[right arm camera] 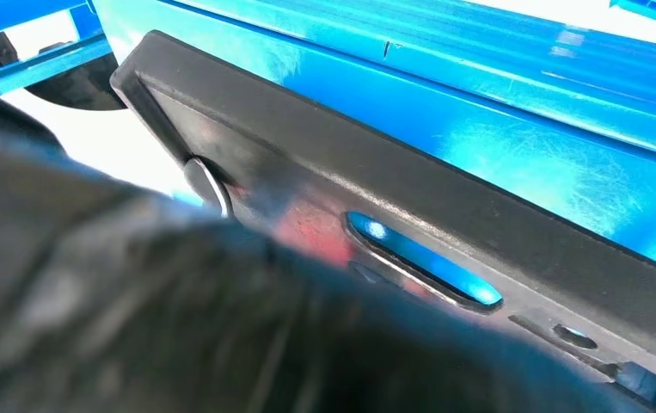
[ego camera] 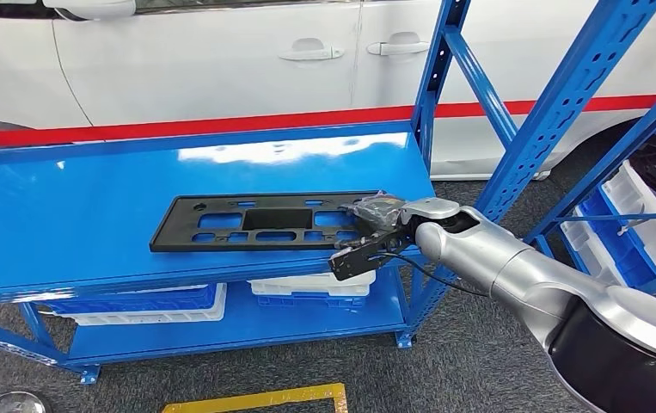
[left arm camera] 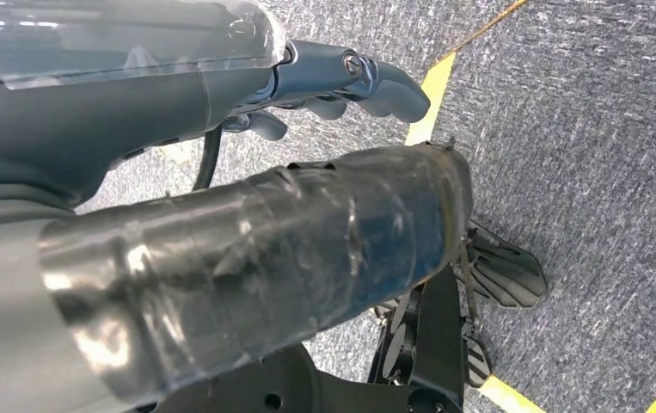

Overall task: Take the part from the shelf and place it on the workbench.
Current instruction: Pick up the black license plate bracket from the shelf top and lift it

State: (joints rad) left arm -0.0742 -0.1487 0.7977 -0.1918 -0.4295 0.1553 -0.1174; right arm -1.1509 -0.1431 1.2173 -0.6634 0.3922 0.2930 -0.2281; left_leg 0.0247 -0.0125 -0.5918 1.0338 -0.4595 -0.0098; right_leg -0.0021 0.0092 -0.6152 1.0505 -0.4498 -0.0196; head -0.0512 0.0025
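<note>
The part (ego camera: 255, 222) is a long flat black plastic frame with several cut-outs, lying on the top board of the blue shelf (ego camera: 92, 198). My right hand (ego camera: 374, 237) is at the part's right end, thumb on top and dark fingers under its front edge, gripping it. Seen from the right wrist, the part (right arm camera: 479, 224) lies close against the blue board, with my right hand (right arm camera: 135, 310) a dark blur over its near end. My left hand (left arm camera: 333, 82) hangs over grey carpet, its fingers loosely apart and holding nothing.
Blue shelf uprights (ego camera: 556, 112) rise behind my right arm. White and blue bins (ego camera: 307, 288) sit on the lower board, and more bins (ego camera: 642, 215) stand at the far right. A white car (ego camera: 221, 60) stands behind the shelf. Yellow floor tape (ego camera: 255, 400) runs below.
</note>
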